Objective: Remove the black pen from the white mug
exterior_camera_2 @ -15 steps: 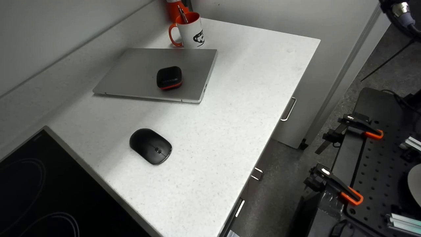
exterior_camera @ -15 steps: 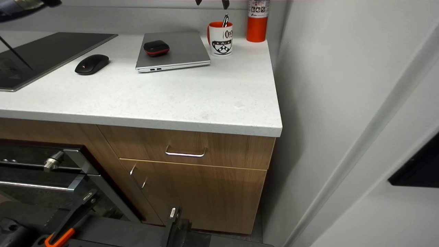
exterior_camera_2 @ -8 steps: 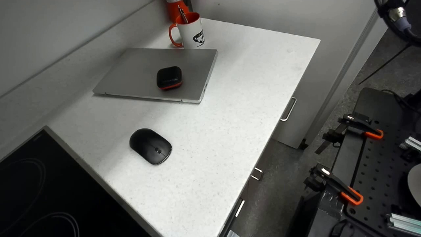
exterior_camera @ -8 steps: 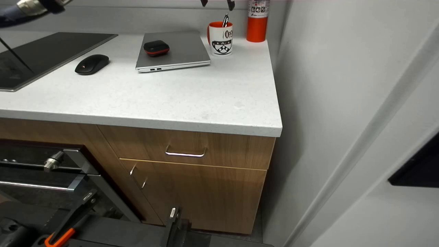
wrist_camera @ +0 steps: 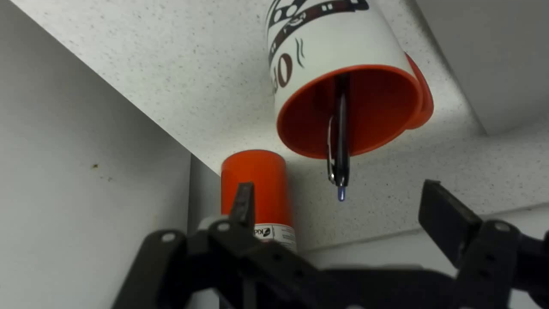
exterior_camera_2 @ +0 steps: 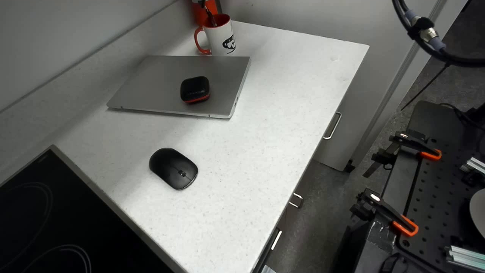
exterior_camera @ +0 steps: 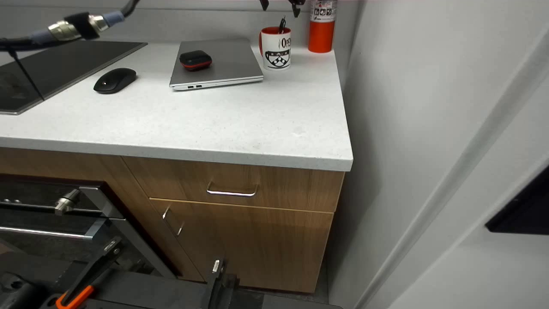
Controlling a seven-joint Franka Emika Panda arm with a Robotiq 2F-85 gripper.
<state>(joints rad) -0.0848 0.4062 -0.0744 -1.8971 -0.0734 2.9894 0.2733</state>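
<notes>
Black pen (wrist_camera: 342,137) leaning inside white mug (exterior_camera: 276,49) on white counter (exterior_camera: 214,116), between gray laptop (exterior_camera: 233,60) and red can (exterior_camera: 321,34), poking up out of the top just below black gripper (exterior_camera: 280,9) with fingers (wrist_camera: 446,212) spread wide apart.

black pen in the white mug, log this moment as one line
gripper: open, holding nothing | black pen: in white mug, upper end sticking out | removal: not yet done

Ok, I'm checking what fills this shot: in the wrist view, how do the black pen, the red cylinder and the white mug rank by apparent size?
1. white mug, cut off by the picture's top edge
2. red cylinder, partly hidden
3. black pen
</notes>
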